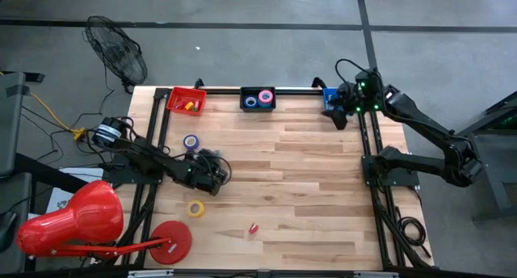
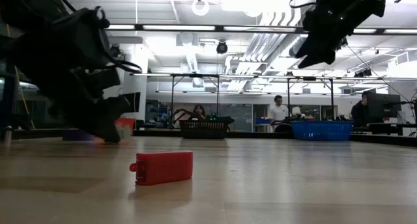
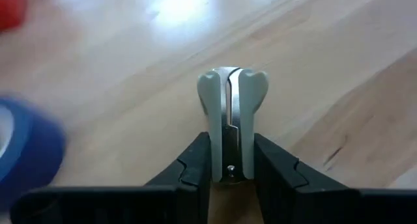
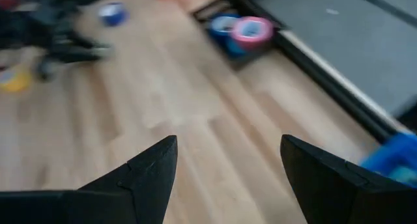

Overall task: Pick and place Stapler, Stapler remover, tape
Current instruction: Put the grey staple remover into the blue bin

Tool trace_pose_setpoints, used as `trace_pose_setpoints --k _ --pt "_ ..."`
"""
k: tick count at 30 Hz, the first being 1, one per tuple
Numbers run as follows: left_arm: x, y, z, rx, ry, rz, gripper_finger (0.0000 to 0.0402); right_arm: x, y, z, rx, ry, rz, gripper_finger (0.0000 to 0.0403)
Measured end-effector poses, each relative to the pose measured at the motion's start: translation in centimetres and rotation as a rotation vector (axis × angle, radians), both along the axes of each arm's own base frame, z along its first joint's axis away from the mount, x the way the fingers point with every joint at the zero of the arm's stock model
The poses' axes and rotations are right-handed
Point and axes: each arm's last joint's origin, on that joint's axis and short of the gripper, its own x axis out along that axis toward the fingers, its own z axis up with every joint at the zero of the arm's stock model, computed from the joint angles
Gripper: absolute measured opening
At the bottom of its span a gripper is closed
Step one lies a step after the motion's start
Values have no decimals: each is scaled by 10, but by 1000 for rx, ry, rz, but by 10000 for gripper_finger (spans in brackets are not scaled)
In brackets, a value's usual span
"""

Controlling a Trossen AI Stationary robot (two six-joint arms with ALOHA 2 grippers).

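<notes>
My left gripper (image 1: 212, 171) is low over the left middle of the table, shut on a pale grey stapler remover (image 3: 228, 100). My right gripper (image 4: 228, 146) hangs open, high near the far right corner, beside the blue bin (image 1: 329, 98). A small red stapler (image 2: 163, 167) lies flat near the table's front edge. A blue tape roll (image 1: 191, 142) and a yellow one (image 1: 195, 208) lie flat on the wood. Pink and blue rolls sit in the dark bin (image 1: 258, 98). My left gripper pinches the stapler remover between its two fingers, one on each flat side of its rear half (image 3: 228, 155). The remover's rounded jaw end (image 3: 228, 81) sticks out past the fingertips. Whether it is lifted clear of the table I cannot tell.
A red bin (image 1: 187, 100) with yellow items stands at the far left edge. A red lamp (image 1: 73, 221) with its flat red disc base (image 1: 171, 242) sits at the near left corner. Bare wood fills the middle and right. People stand in the room behind.
</notes>
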Motion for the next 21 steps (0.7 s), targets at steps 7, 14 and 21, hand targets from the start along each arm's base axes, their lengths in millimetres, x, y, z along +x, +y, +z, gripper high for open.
trace_pose_setpoints --k 7,14,21 --pt "38 -6 24 104 -45 -225 79 7 8 2 -32 -67 225 264" --pt "84 13 65 167 -81 -477 79 26 25 7 -178 -96 423 264" --pt "118 46 112 287 -79 -650 79 43 40 13 -316 -96 479 264"
